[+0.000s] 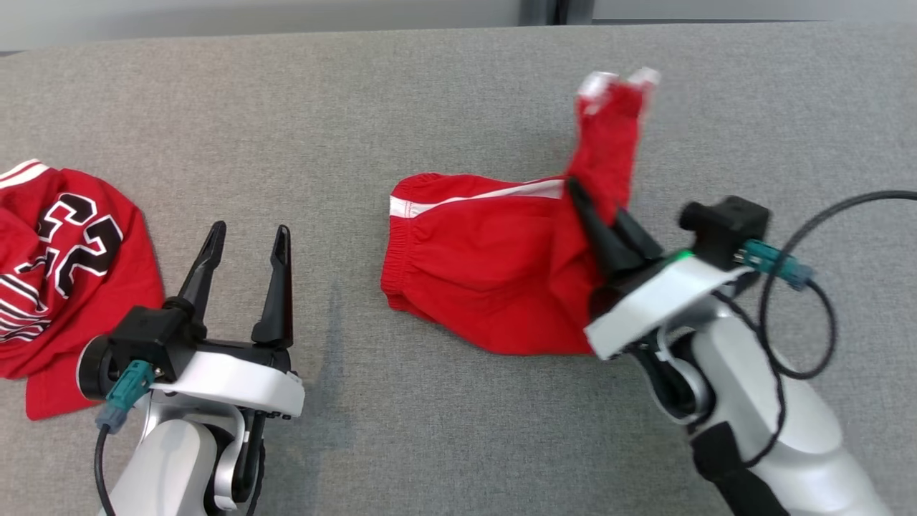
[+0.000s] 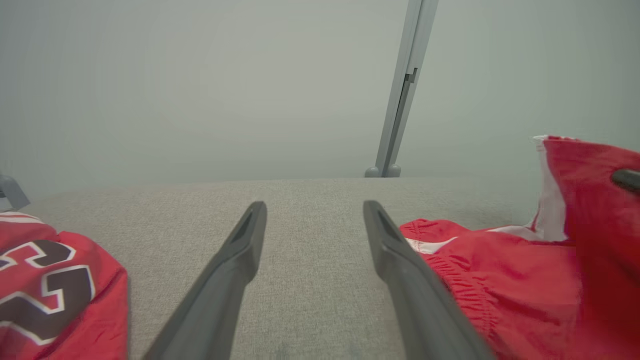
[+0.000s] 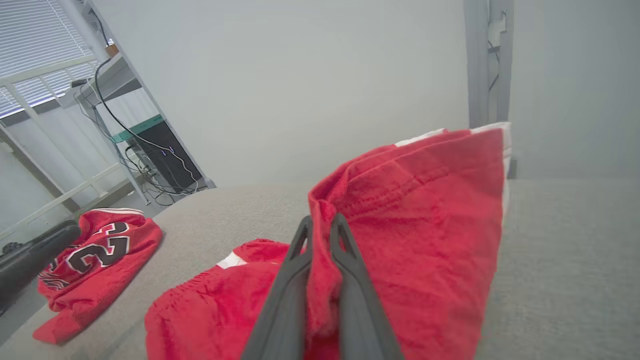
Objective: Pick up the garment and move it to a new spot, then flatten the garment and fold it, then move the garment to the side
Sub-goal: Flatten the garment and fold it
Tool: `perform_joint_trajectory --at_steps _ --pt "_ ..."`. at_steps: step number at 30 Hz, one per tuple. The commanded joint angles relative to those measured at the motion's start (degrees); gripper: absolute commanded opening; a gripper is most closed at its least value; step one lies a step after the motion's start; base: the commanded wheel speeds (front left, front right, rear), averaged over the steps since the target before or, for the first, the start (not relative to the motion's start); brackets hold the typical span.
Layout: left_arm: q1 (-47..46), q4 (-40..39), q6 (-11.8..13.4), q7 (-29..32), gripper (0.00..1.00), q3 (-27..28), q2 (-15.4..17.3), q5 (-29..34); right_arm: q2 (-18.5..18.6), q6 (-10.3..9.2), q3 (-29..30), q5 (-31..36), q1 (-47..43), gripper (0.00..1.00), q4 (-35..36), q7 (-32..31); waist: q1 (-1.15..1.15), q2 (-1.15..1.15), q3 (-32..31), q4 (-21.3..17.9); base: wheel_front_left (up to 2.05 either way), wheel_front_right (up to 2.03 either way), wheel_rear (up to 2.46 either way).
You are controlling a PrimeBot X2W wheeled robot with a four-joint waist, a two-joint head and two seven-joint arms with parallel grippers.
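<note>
Two red garments lie on the grey counter [image 1: 430, 107]: the shorts [image 1: 487, 279] around the middle, somewhat toward the right, and a jersey [image 1: 64, 272] with dark numerals against the left edge, well apart from them. The right tool [image 1: 596, 201] is pinched nearly closed on a fold of the shorts at their right side, its two dark fingers pressed together with red cloth squeezed between them, as the right wrist view shows [image 3: 322, 221]. From that grip one leg of the shorts stands up off the counter and leans toward the far edge, its white hem at the top and blurred in the head view. The rest of the shorts stays on the counter, the gathered waistband with its white stripe facing left. The left tool [image 1: 250, 229] sits near the front edge between the two garments, its fingers spread wide with nothing between them and only bare counter ahead of them in the left wrist view [image 2: 315, 205]; it touches neither garment.
</note>
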State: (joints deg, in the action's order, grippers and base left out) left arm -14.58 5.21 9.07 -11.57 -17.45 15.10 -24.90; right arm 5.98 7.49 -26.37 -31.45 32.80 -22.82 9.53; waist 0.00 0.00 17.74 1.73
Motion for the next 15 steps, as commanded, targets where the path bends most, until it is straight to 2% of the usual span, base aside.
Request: perform_joint_trajectory --at_steps 1,9,15 --pt "-0.74 0.22 -0.13 -0.16 1.00 -0.04 -0.15 -0.27 -0.11 0.01 -0.84 0.04 0.86 0.00 0.30 -0.38 0.00 0.00 -0.08 0.29 0.00 0.00 0.00" --pt "-1.54 1.81 -0.80 -0.72 1.00 -1.57 -1.29 -0.36 -2.80 0.01 -12.17 -3.64 6.75 0.00 -3.10 -2.07 0.00 0.00 0.23 2.73 0.00 0.00 0.00" --pt "-2.51 3.09 -1.37 -1.35 1.00 -2.24 -2.19 -0.48 -2.89 0.02 -21.78 -11.05 9.00 0.00 -6.00 -0.65 0.00 0.00 0.66 4.62 0.00 0.00 0.00"
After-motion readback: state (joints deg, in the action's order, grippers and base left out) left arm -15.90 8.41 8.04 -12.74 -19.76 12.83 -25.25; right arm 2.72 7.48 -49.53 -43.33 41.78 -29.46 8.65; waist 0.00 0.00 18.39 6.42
